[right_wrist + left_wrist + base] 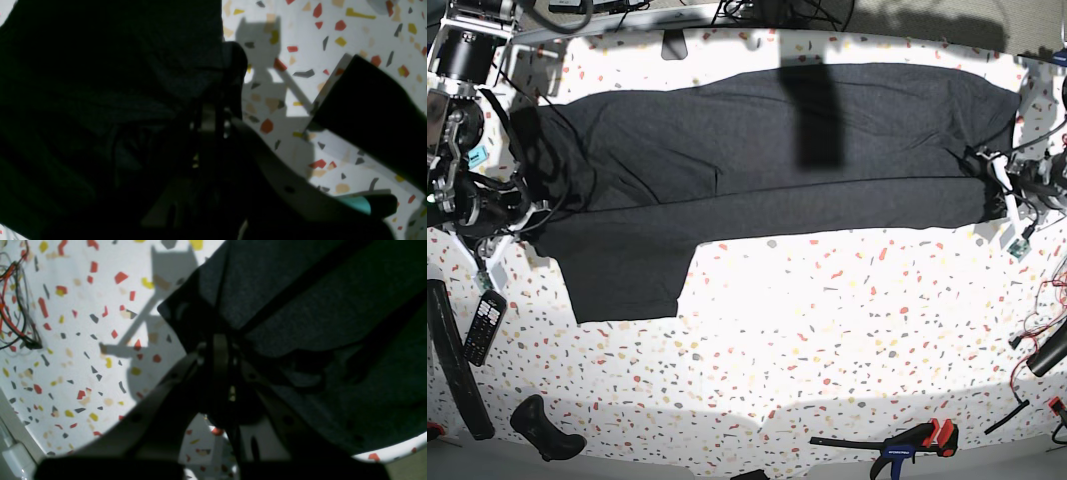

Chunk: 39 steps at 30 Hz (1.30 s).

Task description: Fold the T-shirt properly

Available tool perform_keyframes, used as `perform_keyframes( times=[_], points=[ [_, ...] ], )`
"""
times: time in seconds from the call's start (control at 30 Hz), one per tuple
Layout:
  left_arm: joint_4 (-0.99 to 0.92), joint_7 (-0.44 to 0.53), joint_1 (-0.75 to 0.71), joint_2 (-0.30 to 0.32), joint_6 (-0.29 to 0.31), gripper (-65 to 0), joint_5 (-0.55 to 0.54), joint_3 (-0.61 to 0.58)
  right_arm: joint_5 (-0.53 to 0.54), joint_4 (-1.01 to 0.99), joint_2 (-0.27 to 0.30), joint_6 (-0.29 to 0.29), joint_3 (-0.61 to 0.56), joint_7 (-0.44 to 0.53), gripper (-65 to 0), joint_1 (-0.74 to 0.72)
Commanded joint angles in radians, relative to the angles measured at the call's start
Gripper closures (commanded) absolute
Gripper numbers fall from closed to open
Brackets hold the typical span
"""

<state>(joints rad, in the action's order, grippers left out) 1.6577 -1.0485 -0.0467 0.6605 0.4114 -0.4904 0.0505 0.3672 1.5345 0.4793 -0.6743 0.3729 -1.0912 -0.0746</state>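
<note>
T-shirt (827, 200) spread wide across the speckled table (827, 350), dark plain side showing, with a long band of cloth running from one gripper to the other along the near side. Upper edge wavy, on the far side of that band; a few creases between the two, deepest toward the right arm. Below the band, near the right arm, a squarish flap of the same dark cloth lying on the table, pointing toward the near side.

Left gripper (217, 345) at the shirt's end on the base view's right, jaws together and clamped on the dark cloth, with folds fanning out from the tips. Right gripper (211, 115) at the opposite end, jaws likewise together on the T-shirt, with bunched cloth beneath and around the fingers.

Near the right arm, a black remote (484, 327) beside a long black object (459, 360), and nearer the table's front edge, a small black item (547, 428). At the near edge, right of the middle, a clamp (907, 442) in black, blue and red. Below the left arm, a tangle of thin red and black wires (1039, 325), well apart from the flap.
</note>
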Motion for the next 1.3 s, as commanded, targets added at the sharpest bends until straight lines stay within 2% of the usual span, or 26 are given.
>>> perform_keyframes(
  times=[0.0,0.07,0.13,0.17,0.2,0.27,0.4,0.47,0.57,0.77,0.83,0.97,1.07,1.27],
  points=[
    [0.015,0.002,0.013,0.021,0.0,0.0,0.003,0.008,0.02,0.016,0.022,-0.008,0.008,-0.013,-5.0,-0.016],
    [0.015,0.002,0.013,0.021,-0.001,0.0,-0.005,0.008,0.058,0.016,0.022,-0.008,0.008,-0.024,-22.2,-0.012],
    [0.015,0.0,0.013,0.021,-0.001,-13.8,-0.024,0.008,0.083,0.016,0.021,-0.008,0.008,-0.019,-33.7,-0.011],
    [0.015,0.001,0.013,0.021,-0.001,-19.7,-0.036,0.008,0.087,0.016,0.021,-0.008,0.008,-0.019,-35.2,-0.011],
    [0.015,0.002,0.013,0.021,-0.001,-22.9,-0.042,0.008,0.086,0.016,0.022,-0.007,0.008,-0.012,-35.1,-0.014],
    [0.015,0.019,0.013,0.018,-0.001,-23.4,-0.041,0.008,0.086,0.016,0.022,-0.008,0.008,0.038,-35.1,-0.014],
    [0.015,0.097,0.016,-0.003,-0.035,-23.3,-0.022,0.008,0.087,0.016,0.022,0.0,0.008,0.253,-35.1,-0.015],
    [0.015,0.107,0.016,-0.033,-0.044,-23.3,-0.007,0.008,0.086,0.013,0.016,0.029,0.008,0.331,-35.1,-0.032],
    [0.015,0.109,0.016,-0.086,-0.045,-23.3,-0.007,0.008,0.074,-0.019,-0.002,0.047,0.006,0.348,-35.0,-0.097],
    [0.015,0.187,0.016,-0.163,-0.045,-23.3,0.03,0.008,-0.043,-0.235,-0.039,0.047,0.006,0.348,-35.0,-0.313],
    [0.015,0.185,0.016,-0.17,-0.045,-23.3,0.03,0.008,-0.099,-0.34,-0.045,0.047,0.005,0.369,-35.0,-0.386],
    [0.015,0.182,0.016,-0.17,-0.045,-23.3,0.03,0.008,-0.214,-0.556,-0.054,0.047,0.004,0.509,-35.0,-0.487],
    [0.015,0.183,0.016,-0.17,-0.045,-23.3,0.03,0.008,-0.246,-0.712,-0.054,0.047,-0.017,0.535,-35.0,-0.527],
    [0.015,0.182,0.016,-0.17,-0.045,-23.3,0.03,0.008,-0.264,-0.878,-0.077,0.037,-0.118,0.674,-35.0,-0.512]
  ],
)
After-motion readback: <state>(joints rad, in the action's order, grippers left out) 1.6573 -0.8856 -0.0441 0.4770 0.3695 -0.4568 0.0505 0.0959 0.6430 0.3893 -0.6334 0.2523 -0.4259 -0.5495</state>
